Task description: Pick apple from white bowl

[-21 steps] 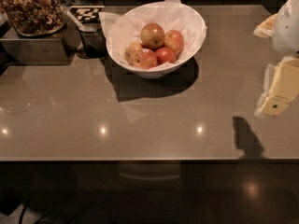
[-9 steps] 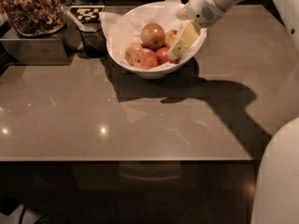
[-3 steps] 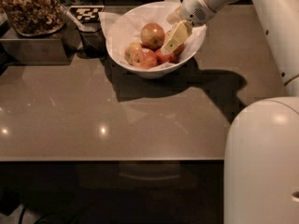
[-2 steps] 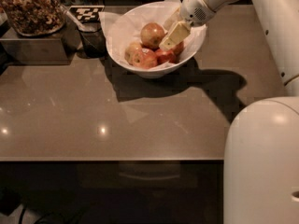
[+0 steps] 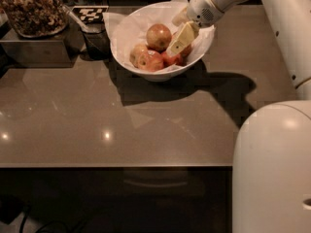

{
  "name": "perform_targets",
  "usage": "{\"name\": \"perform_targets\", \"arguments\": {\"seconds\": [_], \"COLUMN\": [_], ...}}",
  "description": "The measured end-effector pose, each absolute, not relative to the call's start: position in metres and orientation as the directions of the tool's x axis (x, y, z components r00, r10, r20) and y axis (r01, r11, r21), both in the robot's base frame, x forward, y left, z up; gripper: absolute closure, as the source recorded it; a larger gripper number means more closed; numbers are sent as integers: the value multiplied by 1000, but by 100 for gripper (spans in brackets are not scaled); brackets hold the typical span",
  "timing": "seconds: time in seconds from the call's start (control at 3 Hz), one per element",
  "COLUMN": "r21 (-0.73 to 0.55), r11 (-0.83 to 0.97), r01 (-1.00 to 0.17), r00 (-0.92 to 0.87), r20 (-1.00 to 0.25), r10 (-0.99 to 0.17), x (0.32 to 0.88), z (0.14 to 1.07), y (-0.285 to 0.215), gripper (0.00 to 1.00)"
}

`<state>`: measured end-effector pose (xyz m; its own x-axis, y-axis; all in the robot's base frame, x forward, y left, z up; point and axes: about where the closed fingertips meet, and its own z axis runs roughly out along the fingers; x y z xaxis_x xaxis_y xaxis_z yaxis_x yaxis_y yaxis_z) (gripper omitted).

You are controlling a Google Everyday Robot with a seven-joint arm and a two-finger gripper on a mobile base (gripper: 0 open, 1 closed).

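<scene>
A large, deep, round white bowl (image 5: pixel 121 57) with flaring sides stood toward the back of a smooth grey-brown surface (image 5: pixel 121 125), lined with crumpled white paper (image 5: pixel 127 25). Inside it, the round, dull yellow-green apple with a reddish blush (image 5: pixel 159 36) sat highest on the pile, at the rear middle of the bowl. Smaller, redder apples (image 5: pixel 146 59) lay in front of it and lower down.

A white robot arm (image 5: pixel 218 1) reached in from the upper right. Its cream-coloured end effector (image 5: pixel 181 39) hung inside the bowl's right half, angled down and to the left, just beside the right flank of the large apple and in front of one of the red ones. Whether it touched the large apple could not be told, but the end effector was spread. The apple rested in the bowl, not lifted.

To the left of the bowl stood a small dark cup (image 5: pixel 97 40). Farther left, a clear jar filled with brown nuts (image 5: pixel 31 11) sat on a grey box. A black-and-white checkered marker (image 5: pixel 90 13) lay behind the cup. The robot's rounded white body (image 5: pixel 272 169) filled the lower right corner.
</scene>
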<state>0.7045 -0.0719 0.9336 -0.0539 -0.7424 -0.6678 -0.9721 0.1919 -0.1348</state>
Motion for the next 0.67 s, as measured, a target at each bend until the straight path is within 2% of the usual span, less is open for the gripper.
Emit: {"name": "perform_targets", "arguments": {"seconds": [0.67], "r21": [-141], "r11": [175], "r01": [-974], "r00": [-35], "r20": [-676], "r10": [-736], "x": [713], "z": [933], "y": [-59], "gripper": [20]}}
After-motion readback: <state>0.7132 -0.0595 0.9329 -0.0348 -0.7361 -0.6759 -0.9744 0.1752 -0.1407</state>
